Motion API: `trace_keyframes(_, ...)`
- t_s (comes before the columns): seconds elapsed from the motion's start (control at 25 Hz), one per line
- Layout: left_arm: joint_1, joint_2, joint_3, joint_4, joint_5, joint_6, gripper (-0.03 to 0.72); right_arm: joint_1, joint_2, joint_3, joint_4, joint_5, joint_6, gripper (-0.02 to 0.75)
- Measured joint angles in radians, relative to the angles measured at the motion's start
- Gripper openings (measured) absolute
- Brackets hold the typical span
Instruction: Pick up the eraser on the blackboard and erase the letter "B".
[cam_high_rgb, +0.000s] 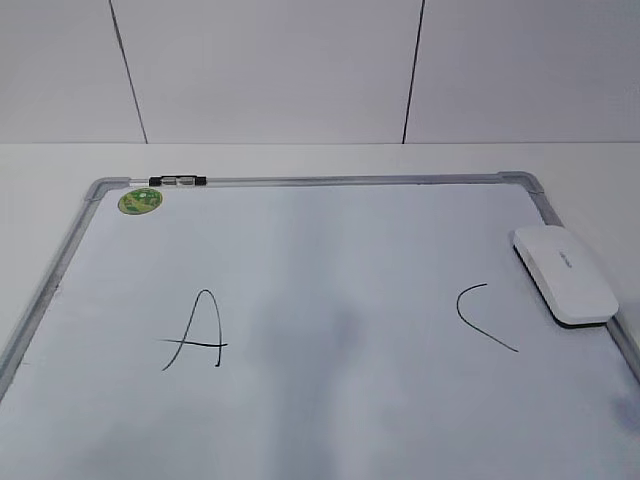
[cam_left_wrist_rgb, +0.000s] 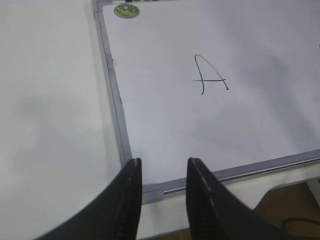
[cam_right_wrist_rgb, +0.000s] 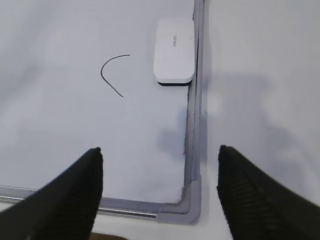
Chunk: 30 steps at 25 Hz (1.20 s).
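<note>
The white eraser lies on the whiteboard at its right edge, next to the frame; it also shows in the right wrist view. A black "A" is on the left and a "C" on the right. No "B" shows between them; only a faint grey smudge. My left gripper is open and empty above the board's near left corner. My right gripper is wide open and empty above the near right corner, well short of the eraser. Neither gripper shows in the exterior view.
A small black-and-silver marker lies on the board's top frame beside a round green sticker. White table surrounds the board; its front edge shows in the left wrist view. A white panelled wall stands behind.
</note>
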Motion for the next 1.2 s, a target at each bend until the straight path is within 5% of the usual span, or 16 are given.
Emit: trace_keyframes(1.2, 0.000, 0.000, 0.087, 0.032, -0.175, 0.054, 0.235, 0.000, -0.224, 0.023, 0.002, 0.096, 0.000, 0.561)
